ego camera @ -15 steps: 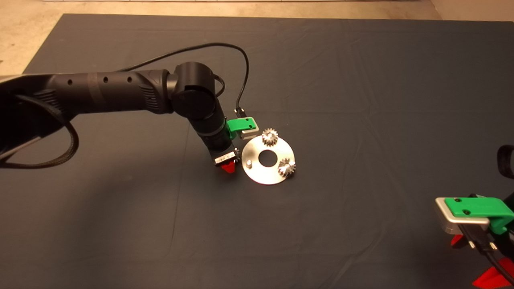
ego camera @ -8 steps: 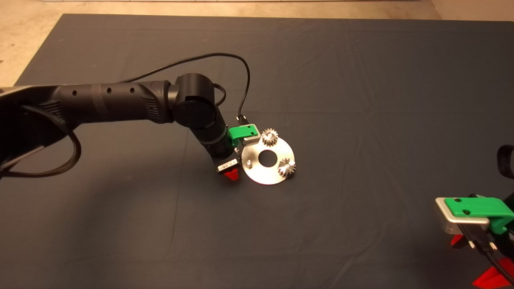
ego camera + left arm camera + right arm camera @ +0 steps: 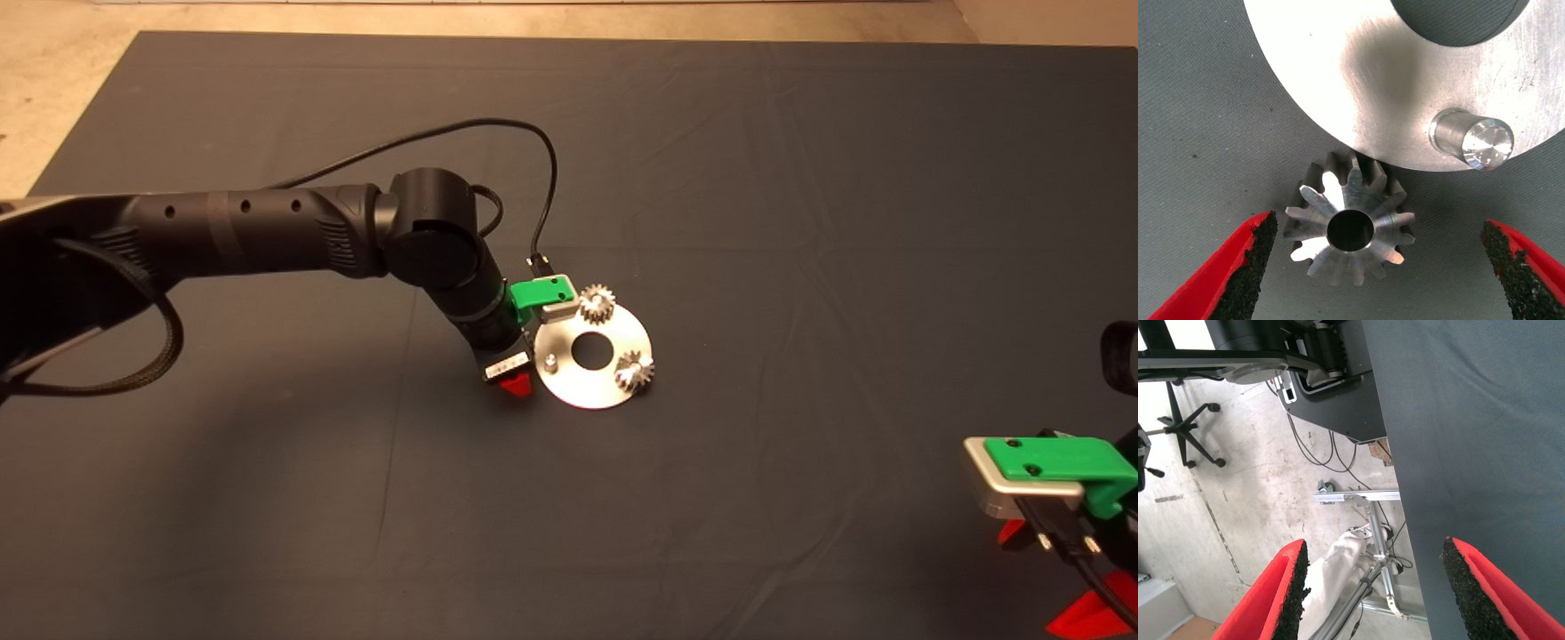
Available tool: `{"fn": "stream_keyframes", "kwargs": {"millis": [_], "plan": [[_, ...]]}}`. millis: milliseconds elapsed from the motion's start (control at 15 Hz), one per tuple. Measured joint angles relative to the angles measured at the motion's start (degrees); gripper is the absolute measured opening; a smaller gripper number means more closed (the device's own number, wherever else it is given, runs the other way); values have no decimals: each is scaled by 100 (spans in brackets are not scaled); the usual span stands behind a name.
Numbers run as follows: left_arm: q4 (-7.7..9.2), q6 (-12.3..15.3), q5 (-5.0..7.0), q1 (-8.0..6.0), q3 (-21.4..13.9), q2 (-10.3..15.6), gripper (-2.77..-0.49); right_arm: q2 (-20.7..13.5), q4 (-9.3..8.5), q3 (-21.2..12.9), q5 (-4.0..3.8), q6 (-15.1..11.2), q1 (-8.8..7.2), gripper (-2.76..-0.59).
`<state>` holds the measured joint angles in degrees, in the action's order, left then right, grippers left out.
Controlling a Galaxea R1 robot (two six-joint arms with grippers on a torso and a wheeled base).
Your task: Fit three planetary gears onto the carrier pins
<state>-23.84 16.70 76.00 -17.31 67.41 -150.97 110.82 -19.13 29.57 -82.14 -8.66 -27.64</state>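
Gear (image 3: 1350, 230) lies loose between the left end effector's (image 3: 1378, 267) wide-open fingers.

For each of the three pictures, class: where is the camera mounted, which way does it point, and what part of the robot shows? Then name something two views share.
Head view: above the mat, looking down; left arm reaching to the disc, right gripper parked at lower right.
Left wrist view: on the left arm, looking down at a loose gear between open left gripper fingers.
Right wrist view: on the parked arm, facing mat edge and floor; open fingers.
Shared: head and left wrist views show the disc and its bare pin.
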Motion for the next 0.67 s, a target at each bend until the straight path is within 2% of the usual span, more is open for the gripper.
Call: {"fn": "stream_keyframes", "kwargs": {"millis": [533, 667], "plan": [[-5, -96, 2, -18, 95, -29, -107, -2, 2, 0, 2, 0, 0, -188], [-6, -136, 2, -18, 94, -27, -118, -2, 1, 0, 2, 0, 0, -188]]}}
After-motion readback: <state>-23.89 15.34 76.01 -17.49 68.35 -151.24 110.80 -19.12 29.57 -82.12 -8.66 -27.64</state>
